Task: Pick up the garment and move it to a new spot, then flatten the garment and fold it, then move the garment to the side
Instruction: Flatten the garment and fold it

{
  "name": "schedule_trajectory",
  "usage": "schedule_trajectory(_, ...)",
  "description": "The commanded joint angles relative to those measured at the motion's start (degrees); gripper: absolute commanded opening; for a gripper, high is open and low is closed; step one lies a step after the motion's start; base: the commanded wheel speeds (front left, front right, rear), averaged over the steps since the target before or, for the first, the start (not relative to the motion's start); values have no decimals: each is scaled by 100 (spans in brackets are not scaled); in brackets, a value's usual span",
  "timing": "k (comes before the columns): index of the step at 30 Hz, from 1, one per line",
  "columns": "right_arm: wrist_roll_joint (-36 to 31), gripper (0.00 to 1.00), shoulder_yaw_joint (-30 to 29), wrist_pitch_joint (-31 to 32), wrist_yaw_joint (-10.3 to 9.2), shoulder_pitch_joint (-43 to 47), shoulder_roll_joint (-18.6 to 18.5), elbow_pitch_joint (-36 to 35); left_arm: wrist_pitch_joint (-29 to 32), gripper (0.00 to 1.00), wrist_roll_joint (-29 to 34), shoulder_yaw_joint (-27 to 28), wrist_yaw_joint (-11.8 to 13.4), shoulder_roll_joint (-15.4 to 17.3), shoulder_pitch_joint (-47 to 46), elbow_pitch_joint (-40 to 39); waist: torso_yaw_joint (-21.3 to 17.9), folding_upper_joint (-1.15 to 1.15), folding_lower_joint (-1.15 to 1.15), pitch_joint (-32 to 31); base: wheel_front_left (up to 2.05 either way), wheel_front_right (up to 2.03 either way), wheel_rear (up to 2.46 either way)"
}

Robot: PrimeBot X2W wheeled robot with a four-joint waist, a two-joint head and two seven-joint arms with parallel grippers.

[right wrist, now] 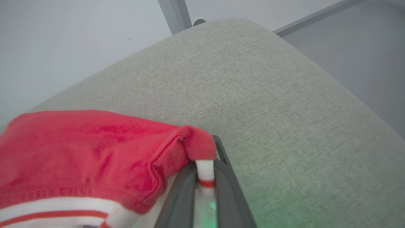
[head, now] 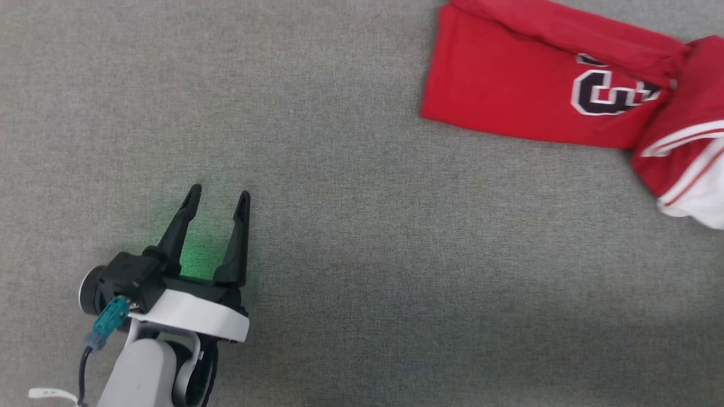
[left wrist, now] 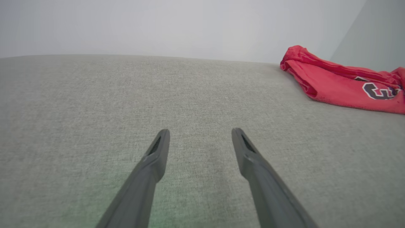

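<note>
Red garment [head: 509,85] was found along the bench's [head: 362,237] far edge, rightward, its trim clamped by the right gripper [right wrist: 205,171]; the left gripper [head: 219,196] was spread empty, well apart.

The garment [head: 509,85] is red with white-edged black characters and red-and-white striped trim, the surface [head: 339,186] grey

bare lab, grey cloth table [head: 362,316]
</note>
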Motion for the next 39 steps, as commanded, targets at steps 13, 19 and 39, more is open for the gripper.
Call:
schedule_trajectory(13,-944,100,331,-1762,-1,-502,-51,1082,-29,100,-314,-857,-10,716,-898,-248,-293,0,0,14,0,0,0)
schedule_trajectory(19,-517,100,727,-2560,-1,-26,62,565,-22,100,-799,-2219,-10,1633,-1804,-385,-769,0,0,-168,0,0,0)
schedule_trajectory(39,-89,100,1818,-3091,-1,1214,1363,-1514,4000,100,-5678,-6204,-10,1852,-5916,718,-3040,0,0,273,0,0,0)
